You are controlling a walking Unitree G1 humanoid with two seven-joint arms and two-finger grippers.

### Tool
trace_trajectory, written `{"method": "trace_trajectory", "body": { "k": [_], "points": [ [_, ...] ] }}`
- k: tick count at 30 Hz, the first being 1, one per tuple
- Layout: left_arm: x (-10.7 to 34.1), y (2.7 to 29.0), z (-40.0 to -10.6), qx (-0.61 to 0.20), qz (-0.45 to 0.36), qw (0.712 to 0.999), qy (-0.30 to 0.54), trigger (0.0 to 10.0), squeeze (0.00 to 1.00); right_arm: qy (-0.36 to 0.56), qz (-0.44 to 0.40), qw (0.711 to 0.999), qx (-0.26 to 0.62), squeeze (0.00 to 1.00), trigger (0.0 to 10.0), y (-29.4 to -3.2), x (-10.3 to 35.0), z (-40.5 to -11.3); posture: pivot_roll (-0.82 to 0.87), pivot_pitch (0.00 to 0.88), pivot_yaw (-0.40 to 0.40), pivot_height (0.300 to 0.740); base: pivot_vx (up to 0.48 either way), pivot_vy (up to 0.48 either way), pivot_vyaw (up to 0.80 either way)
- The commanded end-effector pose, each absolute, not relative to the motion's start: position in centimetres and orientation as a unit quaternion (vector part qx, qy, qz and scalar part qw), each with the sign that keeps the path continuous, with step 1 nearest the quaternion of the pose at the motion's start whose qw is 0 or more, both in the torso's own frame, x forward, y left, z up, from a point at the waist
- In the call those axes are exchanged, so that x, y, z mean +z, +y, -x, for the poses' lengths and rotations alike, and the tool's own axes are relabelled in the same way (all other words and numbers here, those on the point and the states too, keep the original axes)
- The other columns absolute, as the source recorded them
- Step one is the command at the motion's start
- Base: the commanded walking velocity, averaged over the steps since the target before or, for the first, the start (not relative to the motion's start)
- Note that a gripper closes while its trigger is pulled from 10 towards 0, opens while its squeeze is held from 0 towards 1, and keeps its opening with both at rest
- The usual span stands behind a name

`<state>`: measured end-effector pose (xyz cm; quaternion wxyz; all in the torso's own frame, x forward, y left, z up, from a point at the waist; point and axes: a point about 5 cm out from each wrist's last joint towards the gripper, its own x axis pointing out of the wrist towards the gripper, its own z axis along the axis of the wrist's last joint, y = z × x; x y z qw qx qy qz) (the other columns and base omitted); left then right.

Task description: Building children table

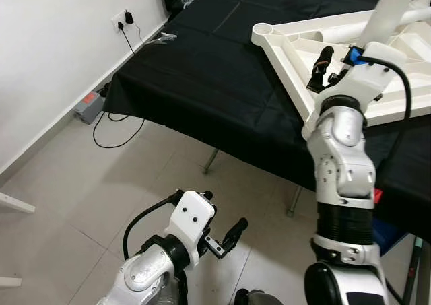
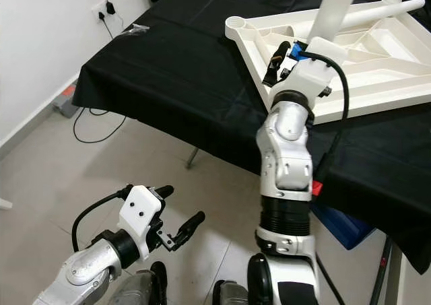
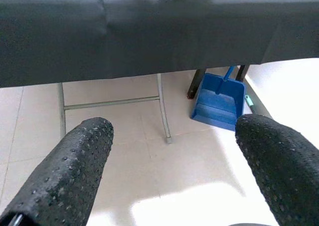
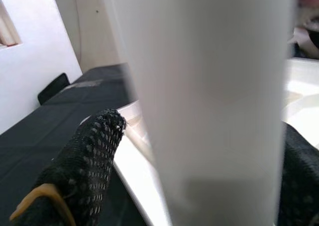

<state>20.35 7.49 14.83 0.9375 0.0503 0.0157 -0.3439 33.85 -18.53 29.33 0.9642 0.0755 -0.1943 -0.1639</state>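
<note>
1. No readable brand or writing anywhere that I could spot. Closest thing was a red patch on the grey power strip [image 1: 88,106] lying on the floor by the wall, too small to make out.
2. The white plastic children's table top [image 2: 377,62] lay upside down, ribs facing up, on the counter [image 1: 202,76], which was covered in a black cloth.
3. A white table leg [image 1: 389,12] stood up out of the frame, leaning a bit. The right pincer [image 1: 335,62] was up at it with a black finger on either side; the right wrist view had the leg sitting right between the fingers [image 4: 87,171]. The fingers looked open around the leg, and actual contact was hard to confirm.
4. The left pincer [image 2: 176,217] hung low over the floor in front of the counter, fingers [image 3: 65,181] spread wide with nothing between them.
5. Under the counter were grey metal folding legs [image 3: 162,109] and a blue dustpan [image 3: 218,104].
6. A charger was plugged into the wall socket [image 1: 122,17], with a black cable [image 1: 114,133] looping across the floor.
7. The room had pale floor tiles [image 1: 87,190] and a plain white wall [image 1: 54,42].
</note>
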Motion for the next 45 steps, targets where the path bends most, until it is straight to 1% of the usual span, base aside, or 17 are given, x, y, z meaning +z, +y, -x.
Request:
{"method": "trace_trajectory", "body": {
  "k": [1,4,6,7,9,12,14,18,20,23,31,34,35,36,37,38,45],
  "points": [
    [14.0,7.6,-20.1,-0.346,-0.053,0.936,0.035,10.0,0.00,-0.182,-0.071,0.970,-0.146,0.00,10.0,-19.8,28.7,-34.3,0.18,0.257,-0.009,0.740,0.000,0.000,0.00],
    [14.0,7.6,-20.1,-0.346,-0.054,0.936,0.034,10.0,0.00,-0.173,-0.069,0.973,-0.139,0.00,10.0,-21.0,28.4,-34.9,0.18,0.253,-0.006,0.740,0.000,0.000,0.00],
    [14.0,7.6,-20.1,-0.346,-0.054,0.936,0.034,10.0,0.00,-0.173,-0.069,0.973,-0.139,0.00,10.0,-21.0,28.4,-34.9,0.18,0.253,-0.006,0.740,0.000,0.000,0.00],
    [14.0,7.6,-20.1,-0.347,-0.054,0.936,0.034,10.0,0.00,-0.165,-0.090,0.977,-0.104,0.00,10.0,-21.5,28.0,-35.4,0.18,0.245,-0.006,0.740,0.000,0.000,0.00],
    [14.0,7.6,-20.1,-0.347,-0.054,0.936,0.034,10.0,0.00,-0.165,-0.090,0.977,-0.104,0.00,10.0,-21.5,28.0,-35.4,0.18,0.245,-0.006,0.740,0.000,0.000,0.00],
    [13.9,7.6,-20.1,-0.347,-0.054,0.936,0.034,10.0,0.00,-0.163,-0.108,0.981,-0.012,0.00,10.0,-21.6,27.8,-36.0,0.18,0.238,-0.007,0.740,0.000,0.000,0.00],
    [13.9,7.6,-20.1,-0.347,-0.054,0.936,0.034,10.0,0.00,-0.163,-0.108,0.981,-0.012,0.00,10.0,-21.6,27.8,-36.0,0.18,0.238,-0.007,0.740,0.000,0.000,0.00],
    [13.9,7.6,-20.1,-0.348,-0.055,0.935,0.034,10.0,0.00,-0.166,-0.104,0.976,0.100,0.00,10.0,-21.8,28.5,-36.3,0.18,0.230,-0.009,0.740,0.000,0.000,0.00],
    [13.9,7.6,-20.1,-0.348,-0.055,0.935,0.034,10.0,0.00,-0.166,-0.104,0.976,0.100,0.00,10.0,-21.8,28.5,-36.3,0.18,0.230,-0.009,0.740,0.000,0.000,0.00],
    [13.8,7.5,-20.1,-0.348,-0.054,0.935,0.034,10.0,0.00,-0.157,-0.085,0.971,0.158,0.00,10.0,-21.7,28.5,-36.5,0.18,0.226,-0.009,0.740,0.000,0.000,0.00],
    [13.7,7.5,-20.1,-0.349,-0.056,0.935,0.033,10.0,0.00,-0.149,-0.050,0.959,0.236,0.00,10.0,-21.0,28.4,-36.9,0.18,0.220,-0.012,0.740,0.000,0.000,0.00],
    [13.8,7.4,-20.1,-0.348,-0.057,0.935,0.033,10.0,0.00,-0.150,-0.047,0.961,0.227,0.00,10.0,-21.2,28.4,-37.2,0.18,0.219,-0.017,0.740,0.000,0.000,0.00],
    [13.8,7.4,-20.1,-0.348,-0.057,0.935,0.032,10.0,0.00,-0.148,-0.053,0.964,0.214,0.00,8.0,-21.4,28.4,-37.5,0.18,0.219,-0.017,0.740,0.000,0.000,0.00],
    [13.8,7.4,-20.1,-0.348,-0.057,0.935,0.032,10.0,0.00,-0.149,-0.057,0.965,0.207,0.00,3.3,-21.5,28.4,-37.6,0.18,0.219,-0.017,0.740,0.000,0.000,0.00],
    [13.8,7.4,-20.1,-0.348,-0.057,0.935,0.032,10.0,0.00,-0.149,-0.057,0.965,0.207,0.00,3.3,-21.5,28.4,-37.6,0.18,0.219,-0.017,0.740,0.000,0.000,0.00],
    [13.8,7.4,-20.1,-0.348,-0.057,0.935,0.032,10.0,0.00,-0.148,-0.057,0.967,0.197,0.00,0.0,-21.6,28.3,-37.8,0.18,0.221,-0.018,0.740,0.000,0.000,0.00],
    [13.8,7.4,-20.2,-0.348,-0.055,0.935,0.032,10.0,0.00,-0.145,-0.061,0.964,0.214,0.00,0.0,-21.1,27.4,-37.5,0.18,0.223,-0.017,0.740,0.000,0.000,0.00]
  ]
}}
